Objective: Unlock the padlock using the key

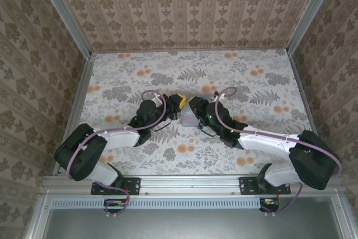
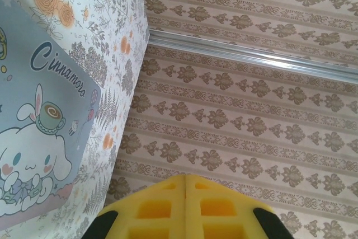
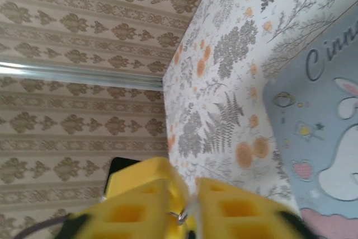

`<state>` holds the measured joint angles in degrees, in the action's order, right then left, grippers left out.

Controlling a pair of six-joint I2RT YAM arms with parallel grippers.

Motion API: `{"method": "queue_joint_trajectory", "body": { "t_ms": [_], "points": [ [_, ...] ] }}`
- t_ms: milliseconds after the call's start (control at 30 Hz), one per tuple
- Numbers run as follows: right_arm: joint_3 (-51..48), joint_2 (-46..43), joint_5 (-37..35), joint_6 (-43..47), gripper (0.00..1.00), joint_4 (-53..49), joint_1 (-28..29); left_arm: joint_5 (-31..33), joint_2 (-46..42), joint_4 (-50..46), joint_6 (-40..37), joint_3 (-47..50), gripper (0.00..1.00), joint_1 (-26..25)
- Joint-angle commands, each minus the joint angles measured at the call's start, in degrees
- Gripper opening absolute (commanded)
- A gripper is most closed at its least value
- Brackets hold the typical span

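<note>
Damask-wallpapered walls are closing in a floral-clothed table, where two robot arms are facing each other over a pale-blue rectangular tin printed with a cartoon rabbit. The yellow-fingered left gripper is hanging just beside the tin with its pads pressed flat together and nothing showing between them. The yellow-fingered right gripper is hovering on the tin's other side, its fingers standing narrowly apart, and a small silvery metal ring is glinting at the gap. Whether that ring belongs to the key, and whether it is being gripped, cannot be told from this angle. In the overhead view, a tiny dark metal padlock appears to be lying at the middle of the tin's near side, close under the right arm, though it is too small to make out clearly. The work looks to be sitting at its early, preparatory step: key and lock are not yet being brought together, and no shackle is showing open. The next move is likely calling for one gripper to be steadying the padlock body with the keyhole exposed, while the other is presenting the key squarely to the slot, since both pieces are tiny against the fingers and any tilt could send the key skidding off.
</note>
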<state>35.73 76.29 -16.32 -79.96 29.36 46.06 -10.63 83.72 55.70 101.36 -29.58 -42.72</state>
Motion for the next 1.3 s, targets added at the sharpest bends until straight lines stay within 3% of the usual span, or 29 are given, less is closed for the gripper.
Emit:
{"method": "queue_joint_trajectory", "body": {
  "t_ms": [0,167,367,567,767,1000,1267],
  "points": [
    [-3.46,-4.83,-0.84,-0.28,0.60,-4.35,-1.40,-0.50,0.06,0.13,-4.72,0.10,0.00,-0.08],
    [-6.87,-15.93,1.71,5.25,0.99,-17.73,-5.58,-3.22,0.69,-1.73,-10.75,-0.87,0.00,0.55],
    [-0.21,-22.06,7.24,23.39,0.99,-38.35,-9.96,-7.74,2.56,-3.77,-18.63,-3.73,0.00,0.80],
    [2.79,-21.43,10.90,36.55,1.00,-42.89,-13.20,-11.35,2.82,-7.31,-27.12,-7.30,0.00,1.17],
    [0.97,-21.88,16.34,38.11,0.99,-34.51,-18.97,-12.99,-0.43,-13.17,-36.31,-10.63,0.00,1.52],
    [-6.77,-19.72,26.85,29.14,0.98,-11.22,-21.58,-11.37,-4.64,-16.50,-44.22,-12.68,0.00,1.61],
    [-13.64,-11.08,33.01,18.93,0.74,21.26,-21.57,-8.00,-6.43,-11.88,-45.98,-11.16,0.00,1.44]
  ]
}}
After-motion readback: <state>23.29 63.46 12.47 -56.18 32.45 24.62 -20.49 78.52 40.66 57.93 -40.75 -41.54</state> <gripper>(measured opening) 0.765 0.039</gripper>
